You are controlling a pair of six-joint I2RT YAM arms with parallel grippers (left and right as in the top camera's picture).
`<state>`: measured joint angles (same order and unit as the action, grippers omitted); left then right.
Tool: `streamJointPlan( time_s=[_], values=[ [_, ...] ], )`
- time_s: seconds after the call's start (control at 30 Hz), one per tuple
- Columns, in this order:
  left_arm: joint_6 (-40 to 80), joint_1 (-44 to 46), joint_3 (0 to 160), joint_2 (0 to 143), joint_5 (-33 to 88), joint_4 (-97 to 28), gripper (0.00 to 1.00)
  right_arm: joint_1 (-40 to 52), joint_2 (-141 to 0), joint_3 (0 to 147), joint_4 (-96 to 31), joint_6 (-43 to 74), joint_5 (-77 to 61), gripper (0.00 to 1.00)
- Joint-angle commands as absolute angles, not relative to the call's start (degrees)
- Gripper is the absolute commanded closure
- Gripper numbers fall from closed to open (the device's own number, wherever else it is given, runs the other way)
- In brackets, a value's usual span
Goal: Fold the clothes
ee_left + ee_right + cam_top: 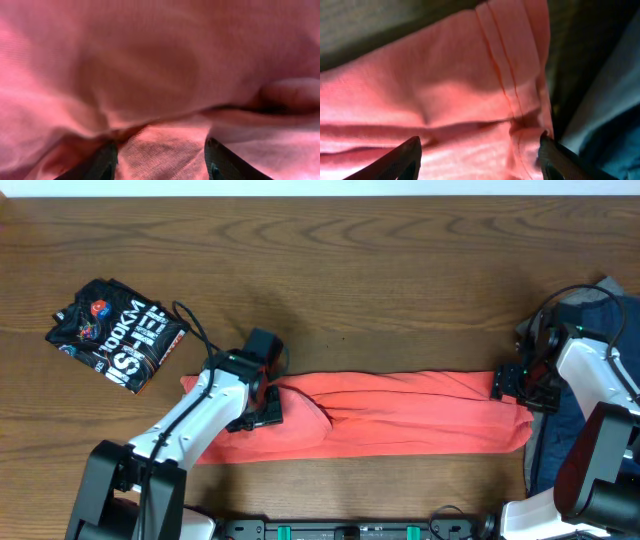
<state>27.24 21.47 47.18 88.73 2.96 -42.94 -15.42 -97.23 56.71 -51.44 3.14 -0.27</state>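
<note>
The coral-red T-shirt (400, 415) lies as a long folded strip across the table's front, lettering hidden. My left gripper (262, 408) is down on its left part, where the cloth bunches into a ridge. The left wrist view shows its fingers (160, 162) spread apart with red fabric (160, 75) filling the gap. My right gripper (512, 388) is at the strip's right end. In the right wrist view its fingers (480, 157) are wide apart over the hemmed edge of the shirt (470, 85).
A folded black T-shirt with printed lettering (118, 332) lies at the back left. A pile of navy and grey clothes (605, 305) sits at the right edge under the right arm, and shows in the right wrist view (615, 100).
</note>
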Motion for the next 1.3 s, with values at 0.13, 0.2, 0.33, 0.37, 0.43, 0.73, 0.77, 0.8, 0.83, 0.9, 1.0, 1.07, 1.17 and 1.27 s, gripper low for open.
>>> streamJointPlan(
  time_s=[0.13,0.2,0.33,0.37,0.43,0.73,0.77,0.8,0.83,0.9,1.0,1.07,1.17,1.27],
  values=[
    [28.2,20.5,41.4,88.8,2.1,-35.9,0.42,-15.8,-97.6,51.2,-46.5,5.0,-0.9,0.28],
    [28.2,19.2,40.3,89.2,2.1,-34.1,0.42,-15.8,-97.6,49.4,-44.2,6.0,-1.0,0.28],
    [27.4,15.9,40.2,90.7,2.1,-31.6,0.42,-15.7,-97.6,47.1,-39.8,6.2,-1.1,0.28],
    [26.7,14.9,40.2,91.0,2.1,-30.6,0.42,-15.7,-97.6,46.7,-38.6,6.2,-1.4,0.28],
    [26.5,13.1,40.2,91.7,2.2,-28.7,0.42,-15.6,-97.6,45.8,-35.6,6.2,-2.2,0.29],
    [20.2,7.5,40.2,94.3,2.3,-18.6,0.42,-13.8,-97.6,45.0,-25.9,6.3,-7.2,0.29],
    [20.2,7.1,40.2,94.3,2.3,-17.7,0.42,-13.4,-97.6,45.0,-24.9,6.7,-7.4,0.29],
    [20.2,6.8,40.3,94.3,2.5,-16.9,0.42,-12.9,-97.6,45.0,-23.9,7.1,-7.4,0.29],
    [19.9,6.3,40.5,94.3,3.1,-15.8,0.42,-12.3,-97.6,45.0,-22.6,7.4,-7.4,0.29],
    [18.8,5.8,41.1,94.3,4.6,-14.8,0.42,-11.4,-97.6,45.0,-21.2,7.7,-7.4,0.28],
    [17.0,5.7,42.9,94.3,6.5,-15.4,0.42,-10.4,-97.6,45.1,-20.4,7.6,-7.5,0.27],
    [15.3,5.7,44.4,93.9,8.6,-18.3,0.37,-10.5,-97.6,45.6,-22.2,7.6,-7.2,0.27],
    [12.4,5.7,47.0,92.5,8.6,-25.2,0.14,-11.6,-97.0,47.4,-27.7,7.6,-5.1,0.25],
    [11.2,5.7,49.1,89.4,8.2,-31.2,0.02,-13.7,-96.5,50.0,-34.0,7.6,-3.0,0.24]
  ],
)
